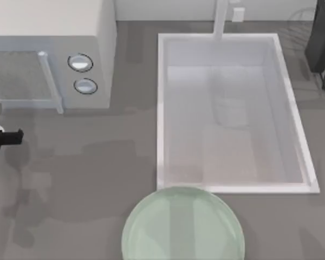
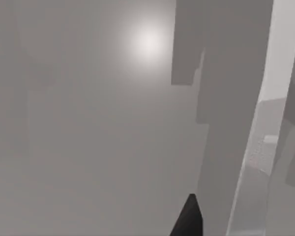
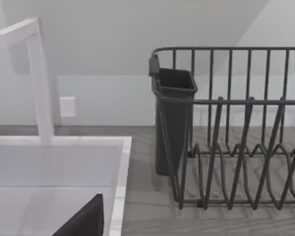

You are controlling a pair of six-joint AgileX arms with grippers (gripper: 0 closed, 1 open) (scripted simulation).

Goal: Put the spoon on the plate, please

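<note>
mint plate (image 1: 183,225) sat at near edge, below white sink (image 1: 162,108); microwave (image 1: 49,54) far left; dish rack (image 3: 236,147) right of sink; left gripper (image 1: 5,138) at left edge, grip state can't tell.

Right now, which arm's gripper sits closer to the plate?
Left, as far as the top view shows. The left gripper sits at the table's left edge, up and left of the plate. The right arm is out of the top view.

Rendered kitchen counter: grey worktop (image 1: 86,173); white sink basin (image 1: 233,116) with faucet (image 1: 221,19); microwave (image 1: 49,54) with two dials; dark wire dish rack (image 3: 236,132) with cutlery cup (image 3: 173,118).
</note>
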